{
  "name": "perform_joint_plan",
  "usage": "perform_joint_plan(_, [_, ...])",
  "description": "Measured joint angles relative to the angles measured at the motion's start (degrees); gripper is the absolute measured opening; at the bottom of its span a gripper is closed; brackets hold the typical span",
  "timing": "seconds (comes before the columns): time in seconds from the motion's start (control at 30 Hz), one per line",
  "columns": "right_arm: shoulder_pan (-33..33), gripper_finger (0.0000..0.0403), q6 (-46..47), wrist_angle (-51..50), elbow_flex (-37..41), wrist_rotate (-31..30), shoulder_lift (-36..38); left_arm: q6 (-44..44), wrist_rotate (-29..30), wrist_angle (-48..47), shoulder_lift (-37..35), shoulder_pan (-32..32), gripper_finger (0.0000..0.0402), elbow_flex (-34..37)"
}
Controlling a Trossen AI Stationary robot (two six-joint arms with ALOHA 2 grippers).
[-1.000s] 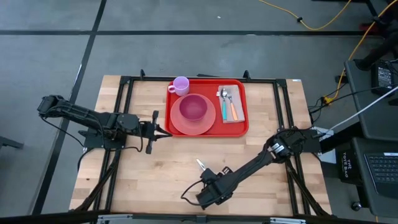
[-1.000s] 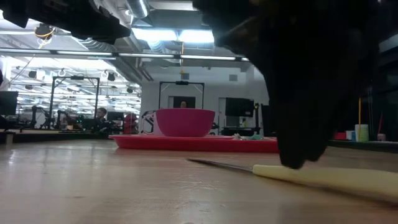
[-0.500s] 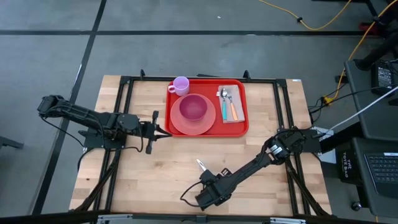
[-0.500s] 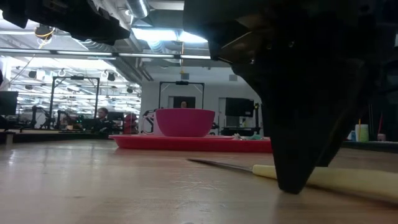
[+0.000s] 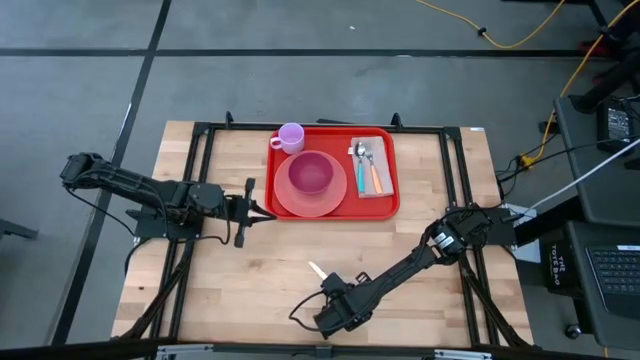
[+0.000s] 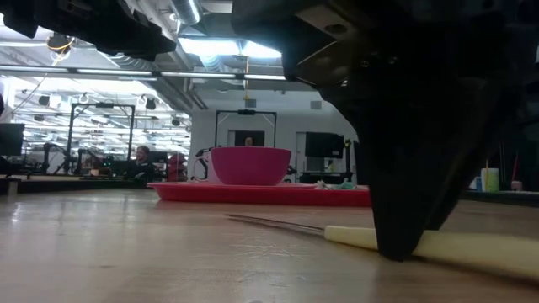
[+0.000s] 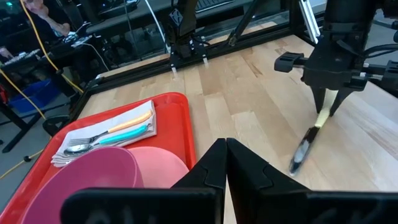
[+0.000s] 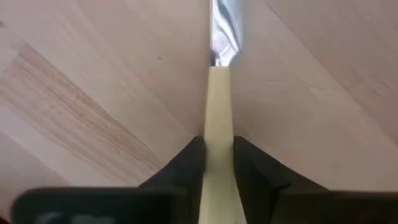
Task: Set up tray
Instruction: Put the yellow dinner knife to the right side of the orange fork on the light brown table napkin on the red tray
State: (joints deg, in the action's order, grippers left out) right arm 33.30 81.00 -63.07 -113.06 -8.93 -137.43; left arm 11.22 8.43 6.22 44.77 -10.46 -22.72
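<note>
The red tray (image 5: 392, 208) sits at the table's far middle. It holds a pink plate (image 5: 284, 197) with a bowl (image 5: 311, 173), a lilac cup (image 5: 291, 137) and a napkin with spoon and fork (image 5: 372, 165). A knife with a cream handle (image 5: 316, 270) lies flat on the bare wood near the front edge. My right gripper (image 5: 333, 290) stands over it, pointing down, closing on the handle. My left gripper (image 5: 264, 212) hangs shut and holds nothing, just left of the tray. My right gripper is closing to pinch the knife's cream handle (image 8: 217, 106) by its two long sides between its two fingers (image 8: 186, 158). The fingers come from above, pointing down, and stand across the knife. The knife lies on the table, its blade (image 8: 224, 25) pointing away from the fingers.
Bare wood lies between the knife and the tray's near rim (image 7: 180, 99). Black frame rails (image 5: 450, 170) run along both sides of the table. In the low view the tray (image 6: 261, 194) shows far behind the knife (image 6: 472, 248).
My right gripper has come down a little, so that its fingers stand around the knife's handle. The knife has slid and turned slightly on the table, its blade tip going toward the left edge. The left arm has kept still.
</note>
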Motion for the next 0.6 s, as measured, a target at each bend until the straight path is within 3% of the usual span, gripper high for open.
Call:
perform_joint_plan(0.1, [-0.06, 0.0063, -0.01, -0.07, 0.0, -0.02, 0.0, 0.0, 0.02, 0.0, 0.0, 0.0, 0.0005, 0.0])
perform_joint_plan(0.6, [-0.31, 0.0063, 5.65, -5.31, 0.07, -3.63, 0.85, 0.0, 0.01, 0.0, 0.0, 0.0, 0.0002, 0.0])
